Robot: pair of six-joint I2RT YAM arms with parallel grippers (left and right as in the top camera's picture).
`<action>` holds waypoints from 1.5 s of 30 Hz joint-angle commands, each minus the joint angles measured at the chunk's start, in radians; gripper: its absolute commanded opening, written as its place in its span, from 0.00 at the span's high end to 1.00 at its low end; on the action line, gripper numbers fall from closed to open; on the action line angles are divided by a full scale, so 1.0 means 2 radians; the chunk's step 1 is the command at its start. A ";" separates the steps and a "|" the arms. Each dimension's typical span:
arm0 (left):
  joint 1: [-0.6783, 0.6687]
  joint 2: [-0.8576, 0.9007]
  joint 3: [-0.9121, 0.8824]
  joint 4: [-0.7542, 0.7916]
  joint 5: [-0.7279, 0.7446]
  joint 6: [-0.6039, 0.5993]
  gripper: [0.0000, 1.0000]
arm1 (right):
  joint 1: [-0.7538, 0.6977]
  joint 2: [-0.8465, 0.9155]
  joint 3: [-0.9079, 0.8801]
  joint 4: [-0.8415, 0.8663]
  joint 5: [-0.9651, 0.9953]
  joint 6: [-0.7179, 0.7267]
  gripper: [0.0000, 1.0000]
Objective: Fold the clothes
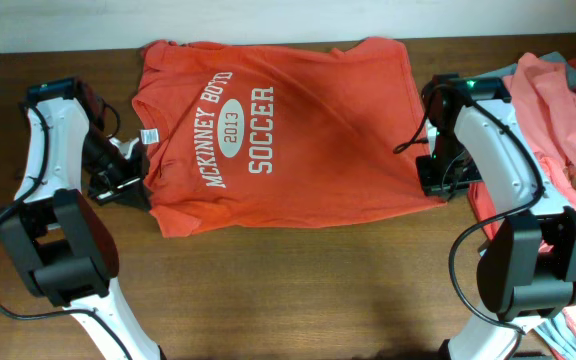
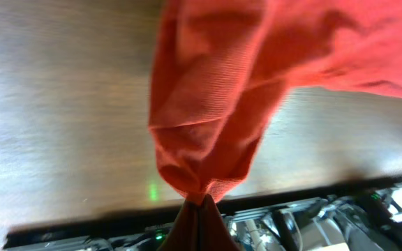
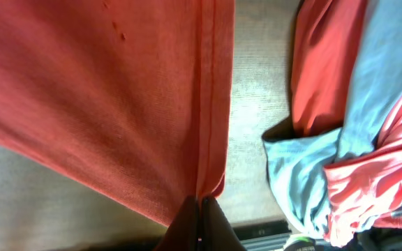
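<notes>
1. The orange-red shirt (image 1: pixel 278 130) was spread out at the far middle of the table (image 1: pixel 298 290) with its near edge held up, collar to the left and hem to the right. The white lettering "MCKINNEY BOYD 2013 SOCCER" faced up.
2. The left gripper (image 2: pixel 197 209) was closed tight on a bunched fold of the shirt at its near-left corner. In the left wrist view the cloth gathered to a point between the jaws and hung above the wood.
3. The right gripper (image 3: pixel 201 206) was also clamped on the shirt, at the near-right corner. The stitched hem ran straight into the closed jaws.
4. A loose pile sat at the right edge of the table, just beside the right arm. It was a salmon-pink shirt (image 1: pixel 558 110) lying over a teal-grey shirt (image 1: pixel 513 75), both crumpled.
5. In the right wrist view a strip of bare table separated the held hem from the pile.
6. A black cable (image 1: pixel 413 135) from the right arm looped over the right edge of the orange-red shirt.
7. Both arms stood at the near corners, and the middle of the shirt was uncovered.
</notes>
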 commanded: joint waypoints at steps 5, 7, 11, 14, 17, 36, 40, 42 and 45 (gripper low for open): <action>0.001 -0.015 -0.015 -0.001 -0.059 -0.041 1.00 | -0.023 -0.004 -0.006 -0.038 0.004 0.015 0.96; 0.001 -0.031 -0.036 0.004 -0.059 -0.043 1.00 | -0.033 -0.005 -0.006 -0.047 -0.010 0.015 0.96; 0.001 -0.079 -0.089 0.037 -0.053 -0.045 1.00 | -0.043 -0.011 -0.010 -0.056 -0.025 0.015 0.96; 0.001 -0.138 -0.143 0.077 -0.045 -0.047 1.00 | -0.043 -0.037 -0.038 -0.052 -0.041 0.015 0.96; 0.001 -0.192 -0.188 0.103 -0.045 -0.059 1.00 | -0.043 -0.069 -0.084 -0.036 -0.054 0.015 0.96; 0.001 -0.350 -0.329 0.233 -0.131 -0.171 1.00 | -0.043 -0.181 -0.221 0.090 -0.088 0.038 0.96; 0.001 -0.344 -0.329 0.321 -0.117 -0.172 1.00 | -0.043 -0.181 -0.221 0.154 -0.088 0.038 0.96; 0.001 -0.341 -0.329 0.351 -0.103 -0.173 1.00 | -0.043 -0.181 -0.221 0.185 -0.088 0.038 0.96; 0.001 -0.337 -0.329 0.388 -0.082 -0.176 1.00 | -0.043 -0.181 -0.221 0.220 -0.088 0.038 0.96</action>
